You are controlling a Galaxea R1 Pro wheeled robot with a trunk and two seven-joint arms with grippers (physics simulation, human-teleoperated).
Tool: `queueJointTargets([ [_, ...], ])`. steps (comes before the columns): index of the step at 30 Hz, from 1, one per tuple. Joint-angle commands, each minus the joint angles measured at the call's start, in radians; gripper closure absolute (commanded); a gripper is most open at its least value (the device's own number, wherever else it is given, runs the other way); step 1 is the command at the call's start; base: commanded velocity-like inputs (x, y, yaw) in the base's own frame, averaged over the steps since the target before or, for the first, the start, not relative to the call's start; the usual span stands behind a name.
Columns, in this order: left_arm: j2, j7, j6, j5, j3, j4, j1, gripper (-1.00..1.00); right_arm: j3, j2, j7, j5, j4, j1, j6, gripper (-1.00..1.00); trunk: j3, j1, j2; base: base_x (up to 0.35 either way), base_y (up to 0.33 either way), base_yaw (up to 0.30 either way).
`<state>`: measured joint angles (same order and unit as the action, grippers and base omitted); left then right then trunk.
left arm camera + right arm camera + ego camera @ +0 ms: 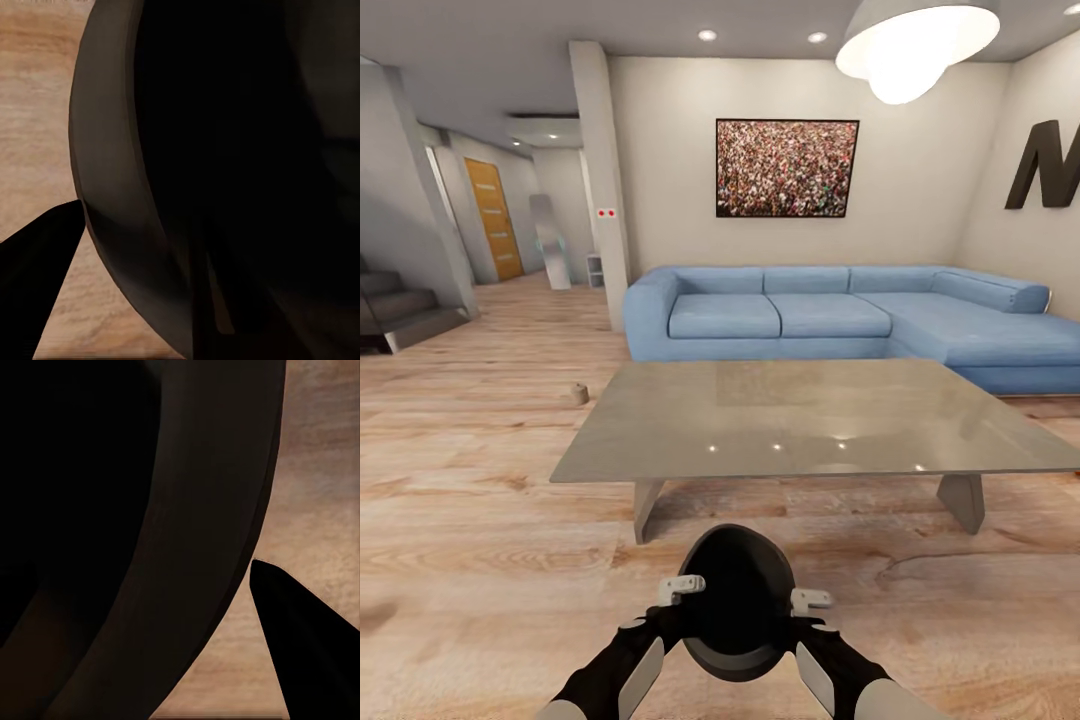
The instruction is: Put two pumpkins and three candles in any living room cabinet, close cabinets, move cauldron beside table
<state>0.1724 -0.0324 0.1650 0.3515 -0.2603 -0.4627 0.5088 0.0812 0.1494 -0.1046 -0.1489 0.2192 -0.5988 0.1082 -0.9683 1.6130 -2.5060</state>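
The black cauldron (735, 590) hangs between my two arms, above the wooden floor and just short of the near edge of the grey coffee table (810, 410). My left gripper (682, 588) is shut on its rim on one side, and my right gripper (810, 600) grips the opposite side. Close up, the left wrist view has the cauldron's rim (112, 165) with one dark finger (37, 277) outside it. In the right wrist view the rim (210, 547) likewise has a finger (307, 645) outside it. One small beige candle (579, 393) stands on the floor beyond the table's far left corner.
A blue corner sofa (830, 315) runs behind the table along the back and right walls. Stairs (400, 310) rise at the far left, and a hallway with an orange door (495, 215) opens behind them. Bare floor lies left of the table.
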Motion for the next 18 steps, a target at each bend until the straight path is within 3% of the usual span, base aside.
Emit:
queueJointTargets([
  [1, -0.016, -0.001, 0.004, 0.023, -0.013, -0.004, 0.001, 1.00, 0.002, -0.004, 0.035, -0.020, 0.042, -0.001, 0.005, 1.00, -0.001, 0.000, -0.001, 0.000, 0.000, 0.000],
  [5, -0.016, -0.001, 0.004, 0.023, -0.013, -0.004, 0.001, 1.00, 0.002, -0.004, 0.036, -0.020, 0.042, -0.001, 0.005, 1.00, -0.001, 0.000, -0.001, 0.000, 0.000, 0.000],
  [18, -0.016, -0.001, 0.004, 0.023, -0.013, -0.004, 0.001, 1.00, 0.002, -0.004, 0.036, -0.020, 0.042, -0.001, 0.005, 1.00, -0.051, 0.005, -0.004, 0.000, 0.000, 0.000],
])
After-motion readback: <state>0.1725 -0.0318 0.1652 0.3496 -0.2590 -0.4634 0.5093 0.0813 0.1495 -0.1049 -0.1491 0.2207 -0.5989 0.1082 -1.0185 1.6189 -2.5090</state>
